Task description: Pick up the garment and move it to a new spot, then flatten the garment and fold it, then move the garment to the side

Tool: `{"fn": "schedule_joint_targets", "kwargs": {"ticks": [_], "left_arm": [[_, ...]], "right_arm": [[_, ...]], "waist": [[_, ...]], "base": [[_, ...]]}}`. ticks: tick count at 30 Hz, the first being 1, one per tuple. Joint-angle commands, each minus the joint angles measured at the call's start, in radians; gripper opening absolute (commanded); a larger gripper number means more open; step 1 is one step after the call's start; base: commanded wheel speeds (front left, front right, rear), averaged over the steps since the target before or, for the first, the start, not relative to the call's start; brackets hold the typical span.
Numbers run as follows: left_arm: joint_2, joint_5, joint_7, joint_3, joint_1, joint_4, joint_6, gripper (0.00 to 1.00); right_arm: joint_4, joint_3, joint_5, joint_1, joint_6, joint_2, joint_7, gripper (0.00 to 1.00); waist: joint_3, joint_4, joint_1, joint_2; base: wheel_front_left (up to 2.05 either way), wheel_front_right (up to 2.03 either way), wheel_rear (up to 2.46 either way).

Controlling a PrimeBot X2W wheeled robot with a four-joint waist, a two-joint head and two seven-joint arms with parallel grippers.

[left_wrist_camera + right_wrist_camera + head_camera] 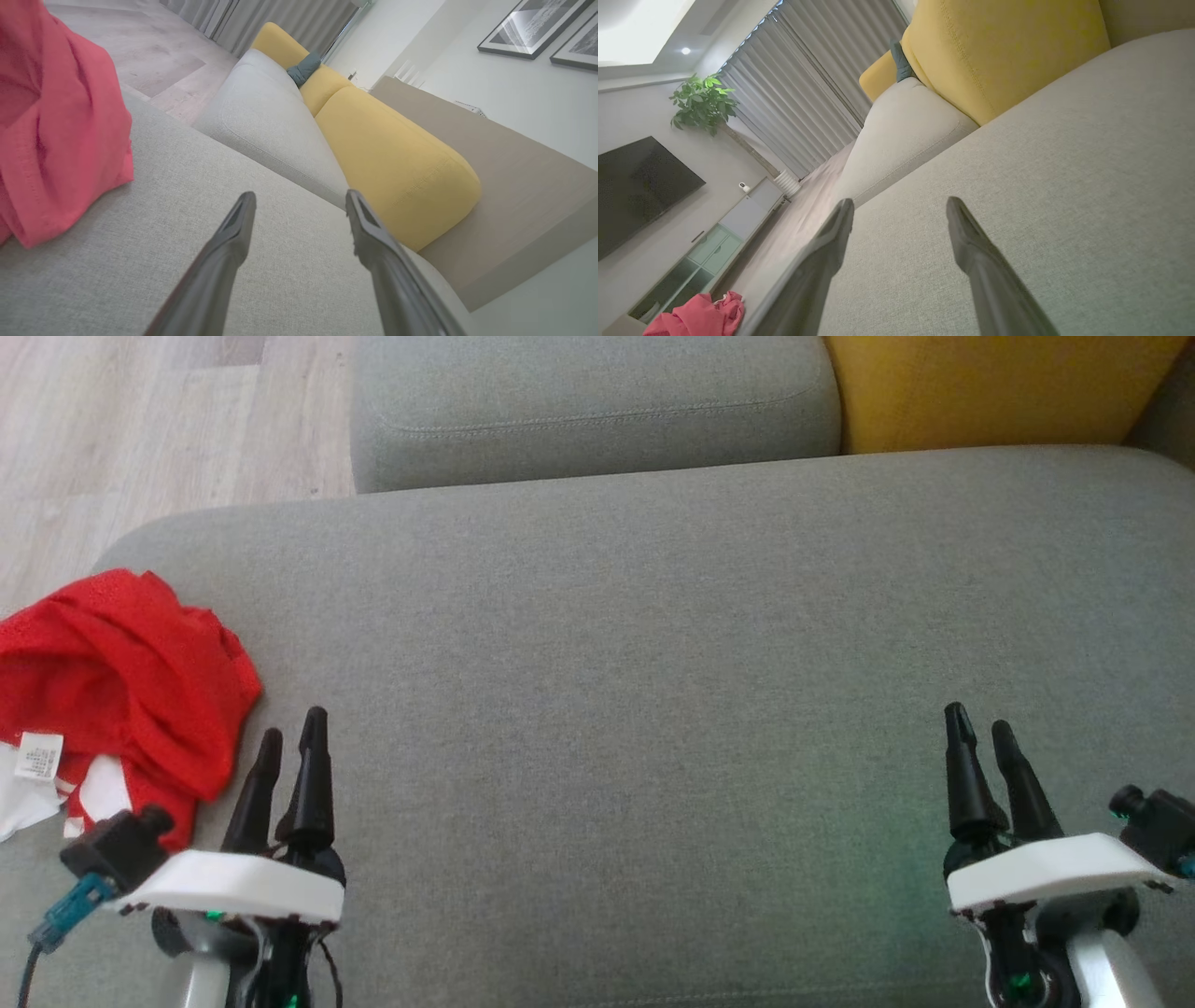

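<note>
Crumpled red garment (121, 681), white tag showing

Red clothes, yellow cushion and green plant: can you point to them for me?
red garment (121, 681): head view, middle of the crumpled red cloth.
yellow cushion (392, 158): left wrist view, its broad top surface.
plant (703, 100): right wrist view, its green leaves.

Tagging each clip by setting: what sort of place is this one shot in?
Most likely a home living room: a grey sofa with yellow back cushions, a dark television on the wall, and long curtains across the window side.
</note>
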Motion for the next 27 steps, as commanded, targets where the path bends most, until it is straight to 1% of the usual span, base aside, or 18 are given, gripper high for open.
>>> {"fn": "schedule_joint_targets", "kwargs": {"ticks": [1,17,18,27], "left_arm": [[0.021,0.039,-0.013,0.019,-0.034,-0.042,-0.004,1.0],[0.016,0.246,-0.06,0.018,-0.011,-0.034,-0.005,1.0],[0.016,0.246,-0.06,0.018,-0.011,-0.034,-0.005,1.0],[0.014,0.358,-0.086,0.014,-0.001,-0.016,-0.006,1.0]], "right_arm": [[-0.04,0.021,-0.04,-0.044,0.0,-0.018,-0.016,1.0],[-0.038,0.05,-0.25,-0.034,-0.001,-0.016,-0.036,1.0],[-0.038,0.05,-0.25,-0.034,-0.001,-0.016,-0.036,1.0],[-0.028,0.059,-0.356,-0.04,-0.001,-0.018,-0.049,1.0]], "waist": [[0.0,-0.001,0.0,0.0],[-0.005,-0.006,0.0,0.0],[-0.005,-0.006,0.0,0.0],[-0.007,-0.007,0.0,0.0]], "base": [[0.0,0.0,0.0],[0.0,0.0,0.0],[0.0,0.0,0.0],[0.0,0.0,0.0]]}}
